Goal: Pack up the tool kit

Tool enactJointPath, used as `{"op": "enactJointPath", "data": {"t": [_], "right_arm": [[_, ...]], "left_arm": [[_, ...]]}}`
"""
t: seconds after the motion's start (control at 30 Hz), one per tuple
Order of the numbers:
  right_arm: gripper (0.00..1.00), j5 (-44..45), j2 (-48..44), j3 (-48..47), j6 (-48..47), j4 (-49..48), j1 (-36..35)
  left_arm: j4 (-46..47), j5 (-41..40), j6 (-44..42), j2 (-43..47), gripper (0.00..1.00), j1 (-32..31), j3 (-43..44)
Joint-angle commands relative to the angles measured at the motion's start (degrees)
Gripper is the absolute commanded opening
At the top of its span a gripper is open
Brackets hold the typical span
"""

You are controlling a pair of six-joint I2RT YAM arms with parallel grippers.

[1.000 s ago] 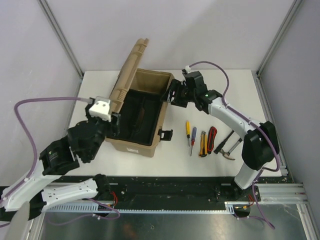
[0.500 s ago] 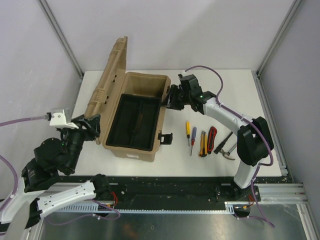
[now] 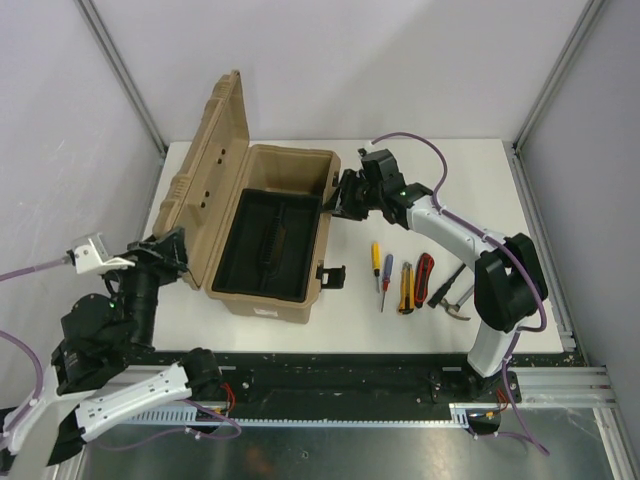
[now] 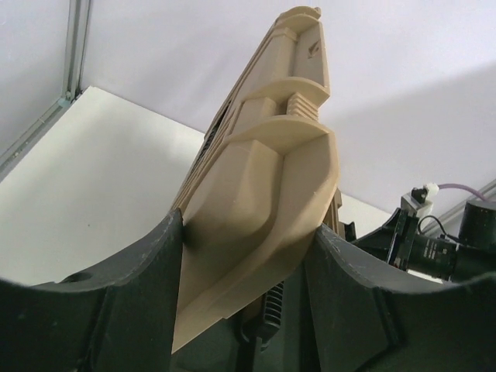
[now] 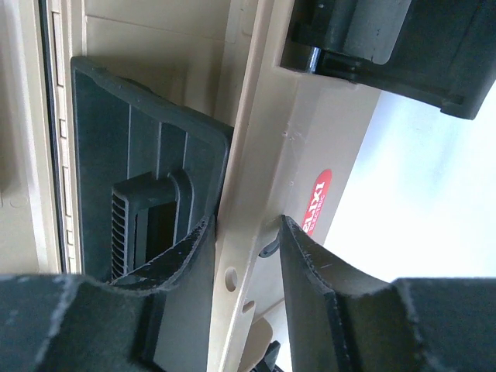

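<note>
The left gripper (image 4: 246,232), clamped on the lid (image 3: 208,170), is swinging it fully open toward upper left; the right gripper (image 5: 244,226) is tightening onto the case (image 3: 262,296) rim at centre; its tray (image 3: 262,240) is becoming reachable for the tools (image 3: 406,288) lying centre-right.

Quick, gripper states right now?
Left gripper: closed on the lid.
Right gripper: closed on the case rim.

White table (image 3: 470,170), pale, perhaps fabric walls (image 3: 400,60)
</note>
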State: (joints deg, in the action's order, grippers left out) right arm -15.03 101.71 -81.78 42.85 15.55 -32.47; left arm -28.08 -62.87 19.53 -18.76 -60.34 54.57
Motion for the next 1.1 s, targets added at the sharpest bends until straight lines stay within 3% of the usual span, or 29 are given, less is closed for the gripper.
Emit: {"op": "enactJointPath", "data": {"t": [0.0, 0.2, 0.37, 0.47, 0.67, 0.83, 0.93, 1.07], "right_arm": [[0.35, 4.39, 0.97, 1.52, -1.55, 3.64, 2.01], [0.36, 3.59, 1.73, 1.52, -1.08, 3.59, 2.32], [0.34, 2.41, 2.9, 1.47, -0.95, 2.91, 2.74], [0.34, 1.91, 3.31, 1.45, -0.93, 2.59, 2.8], [0.34, 1.51, 3.62, 1.51, -0.57, 2.48, 3.04], [0.36, 1.16, 3.8, 1.53, -0.49, 2.26, 3.49], [0.4, 0.46, 3.59, 1.53, -0.64, 1.38, 3.78], [0.55, -1.02, 2.3, 1.46, -2.15, -1.88, 4.02]], "left_arm": [[-12.24, 0.04, 14.76, 2.51, 0.19, -0.66, -7.57], [-12.19, -1.81, 16.03, 9.91, 0.14, -0.66, -10.57], [-12.18, 0.15, 14.54, 8.81, 0.07, -0.62, -11.65], [-12.18, 0.78, 14.49, 6.1, 0.2, -0.65, -12.18], [-12.26, -2.22, 13.51, 4.93, 0.63, -0.66, -10.58], [-12.2, -7.36, 8.1, 6.34, 0.89, -0.66, -5.28], [-12.18, -9.72, 4.47, 6.66, 0.97, -0.66, -1.98], [-12.23, -8.92, -1.68, 6.38, 0.99, -0.66, 2.47]]}}
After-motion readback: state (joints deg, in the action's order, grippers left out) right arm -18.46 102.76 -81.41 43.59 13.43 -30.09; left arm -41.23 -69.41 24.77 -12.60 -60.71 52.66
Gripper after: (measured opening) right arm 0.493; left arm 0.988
